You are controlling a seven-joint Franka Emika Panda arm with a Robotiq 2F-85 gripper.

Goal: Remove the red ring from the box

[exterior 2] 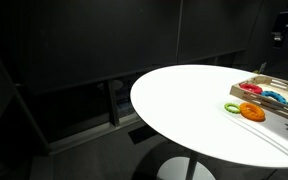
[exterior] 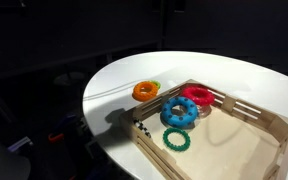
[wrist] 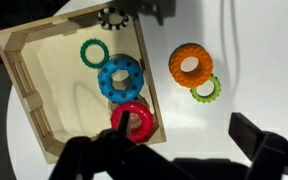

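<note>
- Dark room all round, and one white round surface (exterior: 234, 70) lit in the middle of it. That's our stage.
- We're at the very start of the job: the red ring (wrist: 132, 120) sits at the box (wrist: 59, 90), hard against one side wall near a corner. It touches the blue ring (wrist: 120, 77) beside it.
- From the wrist view we read the end effector (wrist: 174, 150) as spread wide with nothing between its fingers, hanging above the ring end of the box.
- Our call on the step: approach and line-up, no grasp yet.
- Next move, as we judge it: centre over the red ring and drop down. One finger goes through the hole or the pair straddles the band, keeping clear of the wall and the blue ring.
- The wrist view gives us the full top-down layout. A green ring (wrist: 94, 50) lies inside the box, while the orange ring (wrist: 190, 64) and a second green ring (wrist: 206, 88) lie outside on the surface.
- In an exterior view the red ring (exterior: 197, 96) shows by the far slatted wall, but whether it rests on the rim or just inside, we can't tell.
- In an exterior view the box (exterior 2: 259, 83) is cut off at the frame edge — little help there.
</note>
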